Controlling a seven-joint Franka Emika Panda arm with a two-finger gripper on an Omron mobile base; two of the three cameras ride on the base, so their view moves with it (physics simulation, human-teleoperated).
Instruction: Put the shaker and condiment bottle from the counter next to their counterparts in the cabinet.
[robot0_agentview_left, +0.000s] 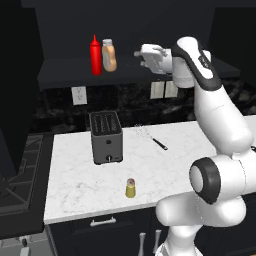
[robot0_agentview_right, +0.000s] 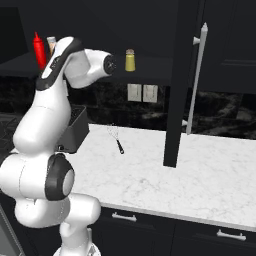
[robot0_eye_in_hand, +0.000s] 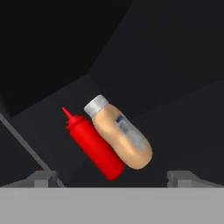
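Observation:
The condiment bottle stands on the shelf of the dark cabinet, touching the red squeeze bottle on its left. My gripper hovers open just right of them at shelf height, holding nothing. In the hand view the condiment bottle and red bottle lie ahead of my gripper, clear of the fingertips. The shaker stands on the counter near its front edge. Its twin shaker stands further right on the cabinet shelf. The red bottle shows behind my arm.
A dark toaster stands at mid-counter, with a whisk lying to its right. An open cabinet door with a long silver handle hangs over the counter's right part. A stove adjoins the counter's left end.

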